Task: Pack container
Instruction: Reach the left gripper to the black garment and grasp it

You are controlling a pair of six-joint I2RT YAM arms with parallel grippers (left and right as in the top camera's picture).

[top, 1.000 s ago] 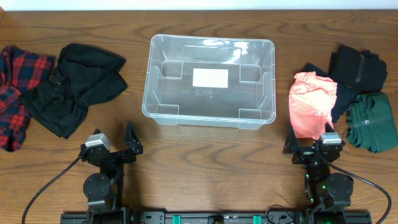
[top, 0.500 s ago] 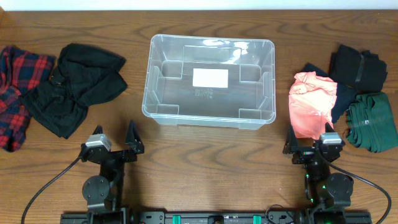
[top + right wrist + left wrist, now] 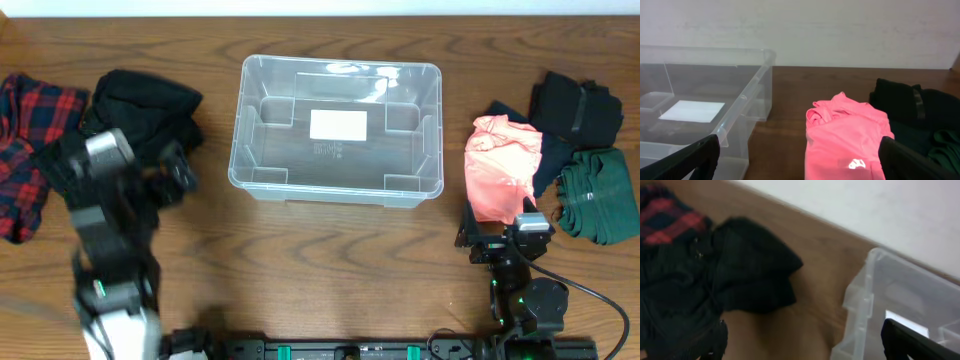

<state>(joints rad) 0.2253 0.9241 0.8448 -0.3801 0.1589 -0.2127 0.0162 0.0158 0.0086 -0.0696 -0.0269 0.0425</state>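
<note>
The left fingers (image 3: 912, 340) stand wide apart, gripping nothing, over a black garment (image 3: 740, 270); the right fingers (image 3: 685, 160) are spread just as wide, touching nothing, near a pink garment (image 3: 845, 135); the container (image 3: 432, 130) sits mid-surface (image 3: 330, 260), between both garments.

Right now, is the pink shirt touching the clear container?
Apart. The overhead view shows bare table between the pink shirt and the container.

A red plaid shirt (image 3: 18, 195) and a crumpled black garment (image 3: 140, 105) lie touching at the left end of a wooden table (image 3: 330, 260). At the right end, a pink top (image 3: 500, 165) sits beside a black bundle (image 3: 575, 110) and folded green cloth (image 3: 600, 195).
</note>
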